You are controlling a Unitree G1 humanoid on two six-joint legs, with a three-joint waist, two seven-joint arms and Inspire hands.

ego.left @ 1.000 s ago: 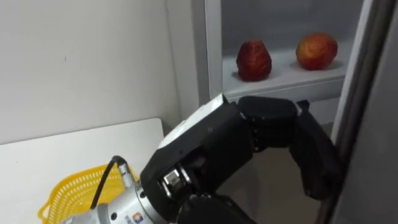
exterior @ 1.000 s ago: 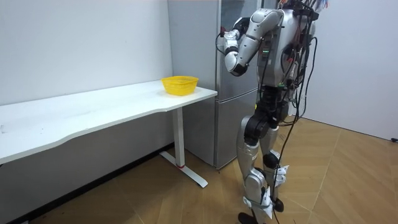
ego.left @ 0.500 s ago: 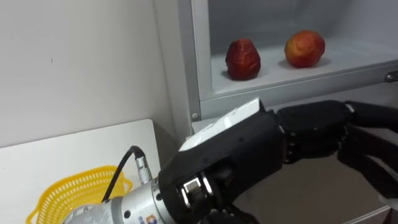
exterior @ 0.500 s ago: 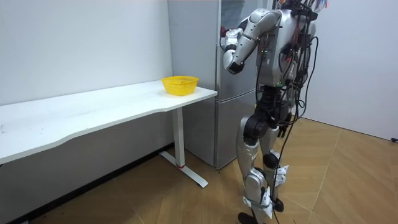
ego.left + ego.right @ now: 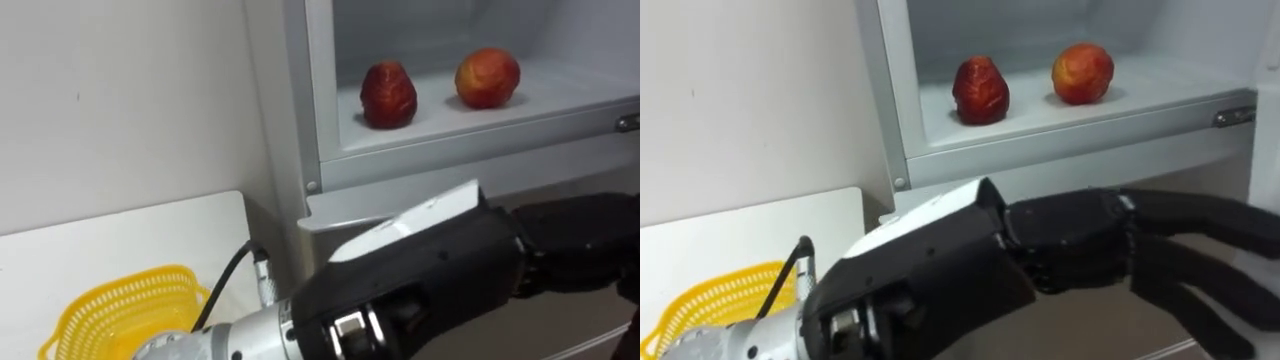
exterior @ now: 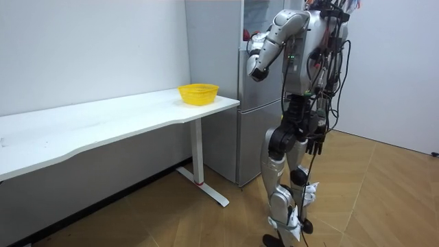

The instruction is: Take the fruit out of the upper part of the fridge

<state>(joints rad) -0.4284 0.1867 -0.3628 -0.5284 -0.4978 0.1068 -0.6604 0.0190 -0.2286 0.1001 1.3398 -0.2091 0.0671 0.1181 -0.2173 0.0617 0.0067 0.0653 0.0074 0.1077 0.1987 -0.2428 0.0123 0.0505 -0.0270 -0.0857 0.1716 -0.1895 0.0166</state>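
Observation:
The upper fridge compartment [image 5: 560, 95] stands open in front of me. On its white shelf lie a dark red fruit [image 5: 389, 95] on the left and a red-yellow apple [image 5: 488, 78] to its right. My left hand [image 5: 1070, 245] reaches across the view below the shelf, its dark fingers [image 5: 1200, 250] stretched out to the right, open and holding nothing. It is well below both fruits and touches neither. In the room view I stand upright facing the fridge [image 6: 250, 82], left arm [image 6: 264, 48] raised to it. My right hand [image 6: 317, 143] hangs by my hip.
A yellow mesh basket [image 5: 120, 310] sits on the white table [image 5: 120, 240] at my left, close to the fridge's side. A white wall runs behind the table. A small metal latch [image 5: 627, 123] shows on the fridge front at the right.
One second ago the left hand's fingers were curled at the fridge door's edge on the right. That door edge has since left the view, and the hand's fingers have straightened toward the right.

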